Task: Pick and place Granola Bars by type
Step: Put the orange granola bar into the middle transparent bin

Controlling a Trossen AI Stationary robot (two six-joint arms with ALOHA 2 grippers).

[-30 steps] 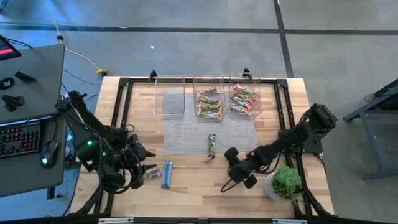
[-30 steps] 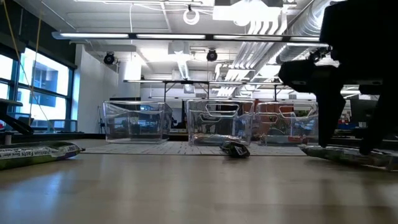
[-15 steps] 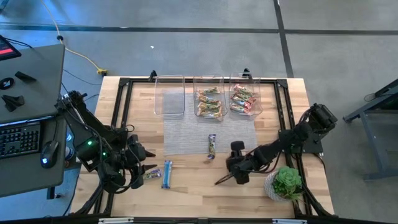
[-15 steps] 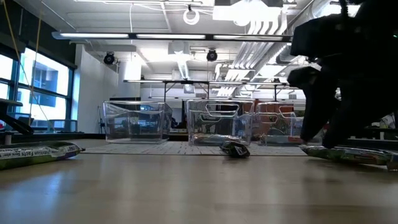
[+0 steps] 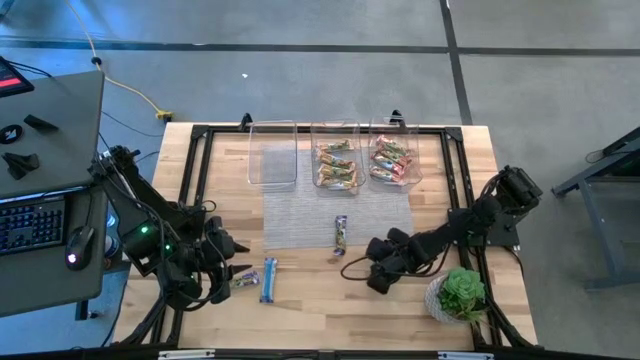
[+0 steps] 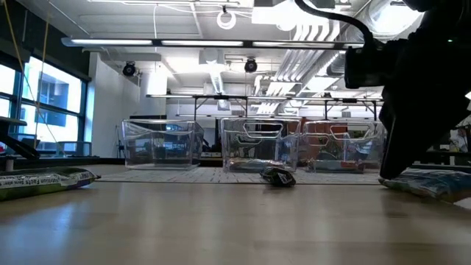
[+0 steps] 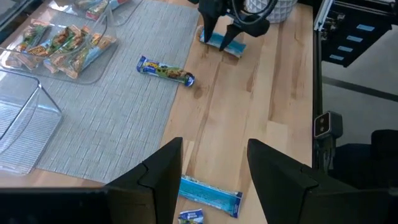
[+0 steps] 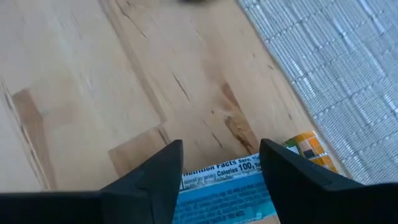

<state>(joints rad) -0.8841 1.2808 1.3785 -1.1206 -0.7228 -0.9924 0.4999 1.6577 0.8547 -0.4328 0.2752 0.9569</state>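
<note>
currently two clear bins (image 5: 336,160) hold sorted granola bars; a third bin (image 5: 272,155) sits empty. right gripper (image 8: 219,163), fingers spread, straddles a blue bar (image 8: 230,190) on the counter (image 5: 310,300). left gripper (image 7: 214,168) hovers open over another blue bar (image 7: 210,195). one bar (image 5: 340,234) lies on the mat.

The right gripper (image 5: 376,260) has swung around and come down low. Its fingers now sit wider, over a blue bar (image 8: 227,194).
</note>
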